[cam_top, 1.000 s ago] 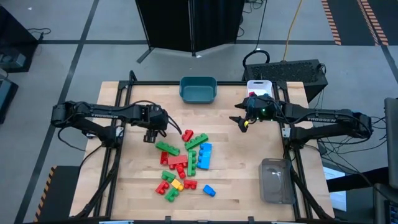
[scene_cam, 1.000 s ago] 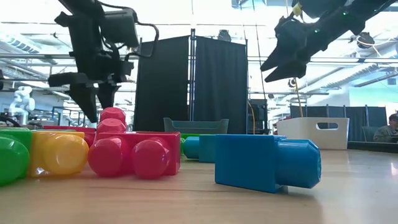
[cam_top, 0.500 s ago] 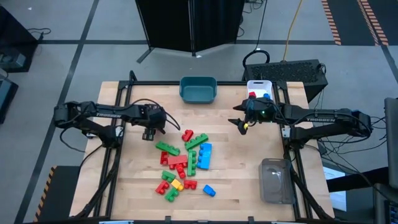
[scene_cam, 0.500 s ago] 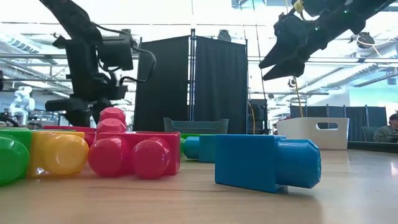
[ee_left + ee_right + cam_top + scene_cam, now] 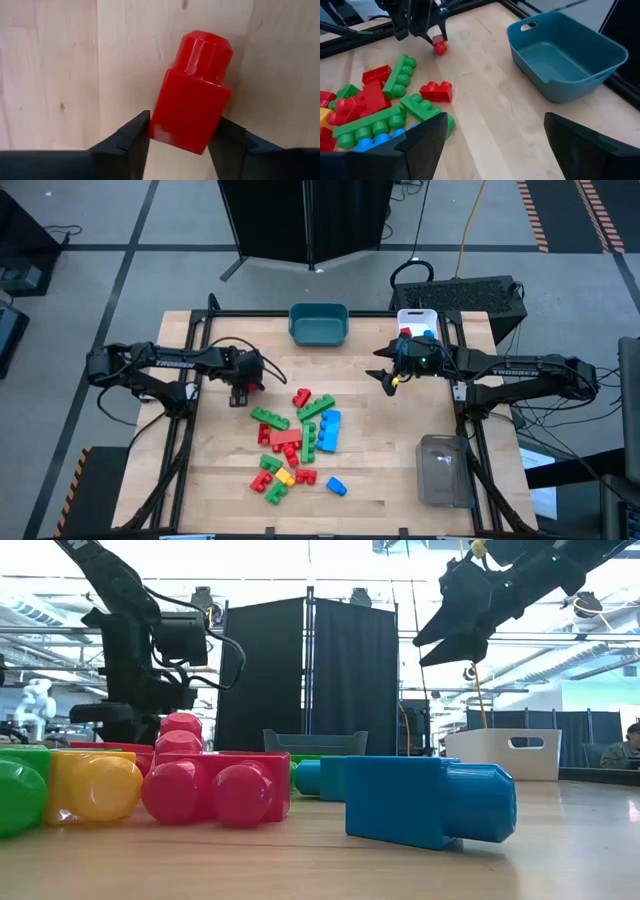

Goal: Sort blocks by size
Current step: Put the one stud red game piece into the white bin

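While the right gripper (image 5: pixel 387 377) hangs unmoved above the wooden table (image 5: pixel 390 470) with jaws wide, the left gripper (image 5: pixel 240 392) has dropped from its raised pose, its fingers (image 5: pixel 131 137) now closed on a small red single-stud plastic brick (image 5: pixel 192 102) between them on the tabletop.

Teal bin (image 5: pixel 319 323), white bin (image 5: pixel 417 321), clear bin (image 5: pixel 444 471) on wooden table (image 5: pixel 380 450)
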